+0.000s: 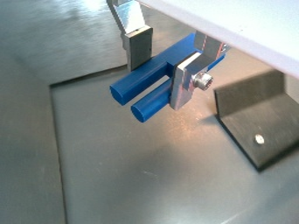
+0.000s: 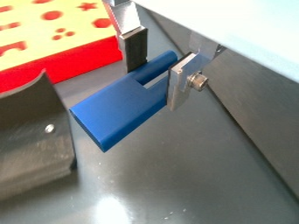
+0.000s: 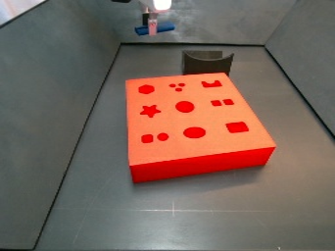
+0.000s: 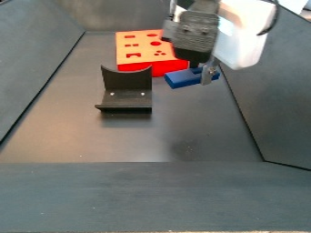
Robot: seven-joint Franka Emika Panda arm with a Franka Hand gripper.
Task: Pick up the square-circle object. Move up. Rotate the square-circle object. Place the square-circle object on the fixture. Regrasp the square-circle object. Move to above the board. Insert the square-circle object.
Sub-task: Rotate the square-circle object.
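end effector (image 2: 156, 63) clamped on blue square-circle object (image 2: 122, 109), off floor, beside fixture (image 4: 124, 89), near red board (image 3: 194, 125)

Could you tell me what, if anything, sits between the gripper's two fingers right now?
The blue square-circle object sits between the fingers of the gripper, raised off the floor beside the fixture. Both wrist views show it.

Wrist cams close on gripper (image 1: 163, 66), side cams high — opposite ends, share board (image 3: 197, 137)
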